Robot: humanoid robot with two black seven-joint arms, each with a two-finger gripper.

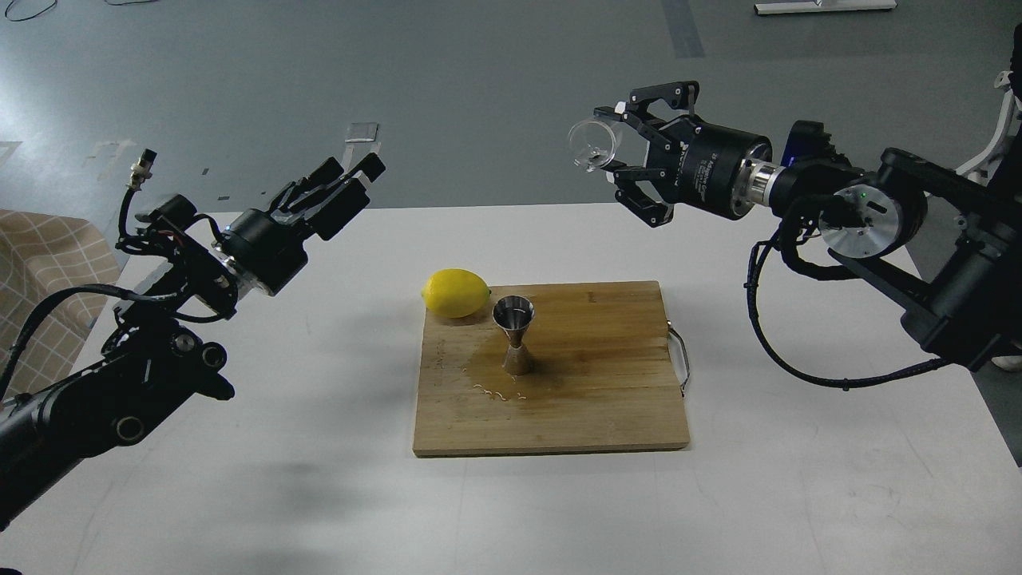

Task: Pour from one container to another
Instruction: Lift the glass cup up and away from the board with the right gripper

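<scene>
The clear glass cup [594,144] hangs high above the table's far edge, held roughly upright with its mouth turned up. My right gripper [619,142] is shut on it, up and to the right of the board. The steel hourglass jigger [515,343] stands upright on the wooden cutting board [607,399], well below and left of the cup. A wet patch with small bubbles [495,383] spreads around its base. My left gripper [348,177] hovers open over the table's far left, holding nothing.
A yellow lemon [456,293] lies at the board's far left corner, close to the jigger. A metal handle [680,359] sticks out of the board's right side. The white table [798,479] ends just behind the board; a checked cloth [40,263] lies at far left.
</scene>
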